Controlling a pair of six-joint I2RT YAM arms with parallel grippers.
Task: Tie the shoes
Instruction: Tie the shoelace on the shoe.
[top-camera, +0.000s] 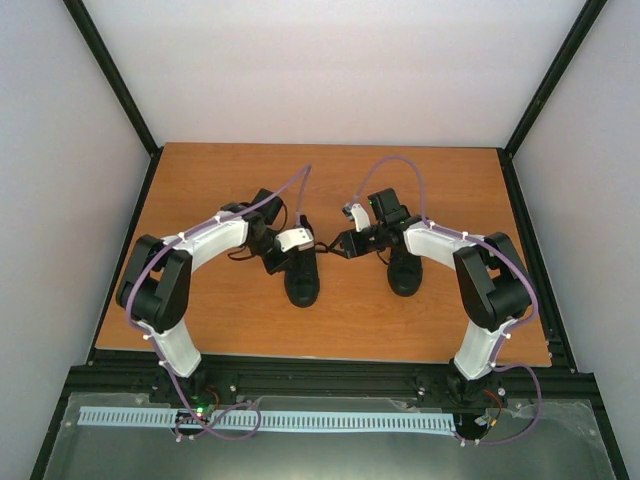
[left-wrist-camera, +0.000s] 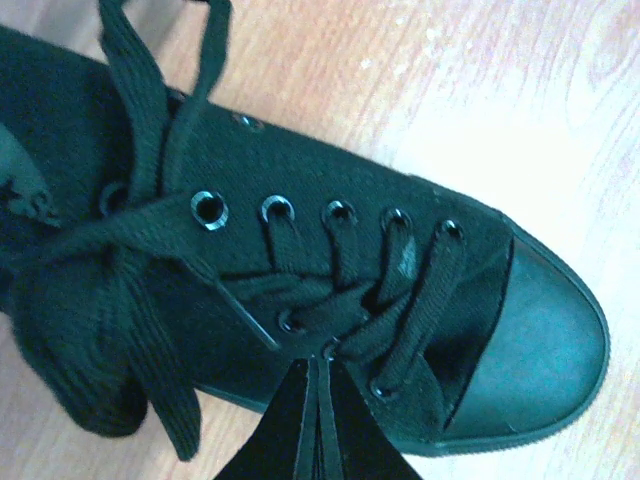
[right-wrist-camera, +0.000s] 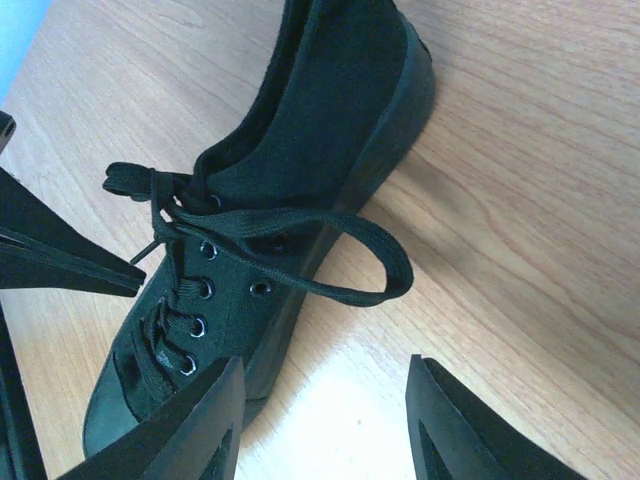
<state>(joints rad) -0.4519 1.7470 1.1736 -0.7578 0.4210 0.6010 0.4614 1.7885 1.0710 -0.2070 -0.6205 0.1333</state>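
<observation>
The left black shoe (top-camera: 301, 282) lies toe toward me; it fills the left wrist view (left-wrist-camera: 300, 200). My left gripper (top-camera: 290, 262) is shut, and its fingertips (left-wrist-camera: 322, 365) hover beside the shoe's crossed laces (left-wrist-camera: 330, 300) with nothing visible between them. My right gripper (top-camera: 338, 244) is open beside that shoe, and its fingers (right-wrist-camera: 190, 420) straddle bare table just below a loose lace loop (right-wrist-camera: 385, 285). The left gripper's shut tips (right-wrist-camera: 70, 260) show by the eyelets. The right shoe (top-camera: 404, 272) stands partly under the right arm.
The shoes stand on a wooden table (top-camera: 440, 180) enclosed by white walls with black frame posts (top-camera: 120, 90). A loose lace end (left-wrist-camera: 165, 400) hangs over the left shoe's side onto the table. A black rail (top-camera: 320, 375) runs along the near edge.
</observation>
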